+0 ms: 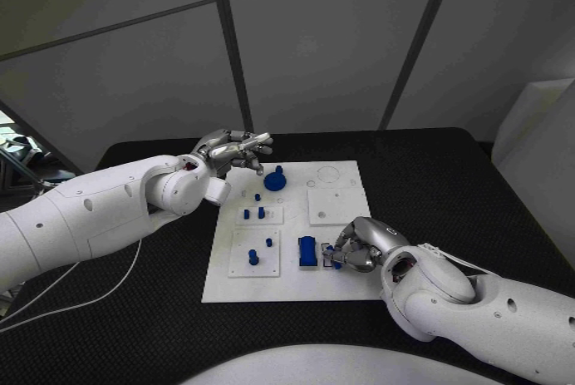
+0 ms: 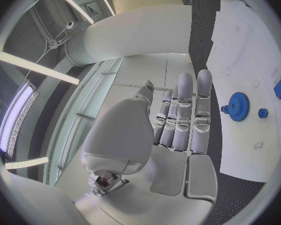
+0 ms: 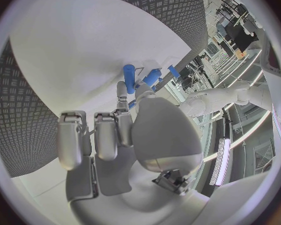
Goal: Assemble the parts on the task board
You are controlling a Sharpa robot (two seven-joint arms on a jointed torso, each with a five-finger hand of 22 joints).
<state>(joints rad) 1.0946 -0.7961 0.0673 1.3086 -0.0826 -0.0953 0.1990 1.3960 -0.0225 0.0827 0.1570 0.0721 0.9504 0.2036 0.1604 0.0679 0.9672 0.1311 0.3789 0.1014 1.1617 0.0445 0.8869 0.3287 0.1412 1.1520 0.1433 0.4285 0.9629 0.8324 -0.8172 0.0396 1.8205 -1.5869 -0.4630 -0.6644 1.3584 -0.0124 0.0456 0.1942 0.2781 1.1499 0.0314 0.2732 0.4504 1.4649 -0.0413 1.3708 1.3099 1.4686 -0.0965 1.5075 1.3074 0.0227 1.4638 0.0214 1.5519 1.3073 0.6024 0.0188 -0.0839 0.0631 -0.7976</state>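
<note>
Looking down from the head camera, the white task board (image 1: 287, 285) lies in the middle of the black table (image 1: 455, 185), and the blue parts are spread across it: a blue gear (image 1: 276, 182) near the far left corner, small blue pegs (image 1: 259, 211) on a raised plate below it, another peg (image 1: 253, 256) on the near left plate, and a blue rectangular block (image 1: 308, 251) near the board's near edge. The left hand (image 1: 230, 150) hovers over the far left corner of the board, just beside the gear, its fingers loosely apart and holding nothing. The right hand (image 1: 358, 244) is raised over the board's near right part, its fingers curled in around a small blue part (image 1: 330, 256) right next to the block; it appears to pinch that piece. From the left wrist camera, the left hand (image 2: 178, 130) shows straight fingers (image 2: 202, 110) lying side by side with nothing between them, while the gear (image 2: 239, 106) and a small blue peg (image 2: 263, 113) stand on the board (image 2: 240, 55) beyond the fingertips. From the right wrist camera, the right hand (image 3: 125, 135) has its fingers (image 3: 106, 135) bent inward, and a blue cylindrical part (image 3: 129, 74) is held between the thumb and index fingertips, with further blue pieces (image 3: 154, 76) beside it.
</note>
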